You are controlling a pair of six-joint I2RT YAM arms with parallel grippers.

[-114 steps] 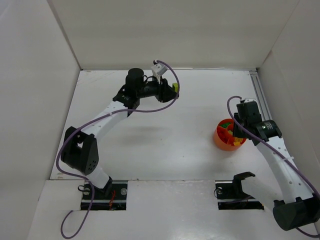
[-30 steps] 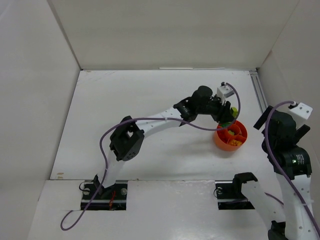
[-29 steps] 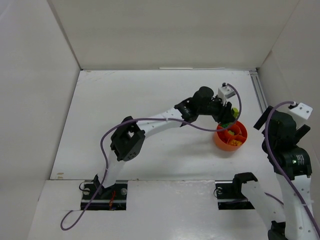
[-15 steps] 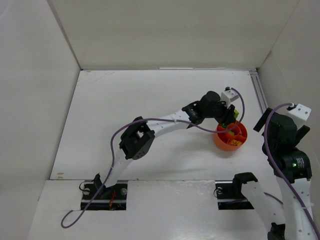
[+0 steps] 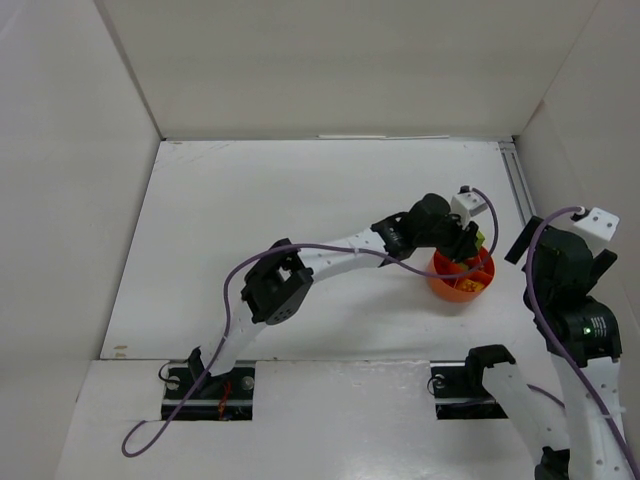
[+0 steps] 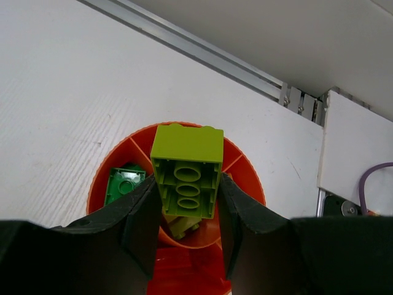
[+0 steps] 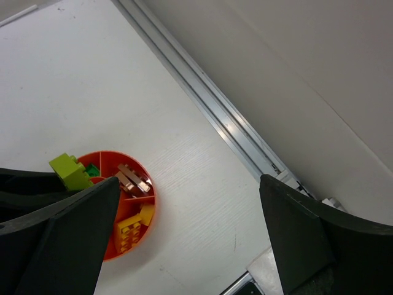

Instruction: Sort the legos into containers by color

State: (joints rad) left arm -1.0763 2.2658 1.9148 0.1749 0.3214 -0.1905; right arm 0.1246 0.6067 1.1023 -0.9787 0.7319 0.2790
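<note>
My left gripper [image 6: 186, 209] is shut on a lime green lego [image 6: 187, 170] and holds it right over the round orange container [image 6: 245, 178], seen from above as the orange bowl [image 5: 462, 285]. In its compartments lie a dark green lego [image 6: 124, 184] and another lime piece [image 6: 181, 226]. The right wrist view shows the container [image 7: 146, 203] with brown legos [image 7: 134, 180] and yellow legos [image 7: 129, 232], and the held lime lego [image 7: 70, 170]. My right gripper [image 7: 190, 239] is raised to the right of the bowl, open and holding nothing.
A metal rail [image 7: 202, 101] runs along the table's right edge by the white side wall. The left arm [image 5: 330, 250] stretches across the table's middle toward the bowl. White walls enclose the workspace on the left, back and right.
My left gripper has carried the lime green lego rightward from the back-middle of the table to over the bowl. The right arm has risen and moved away from the bowl.
</note>
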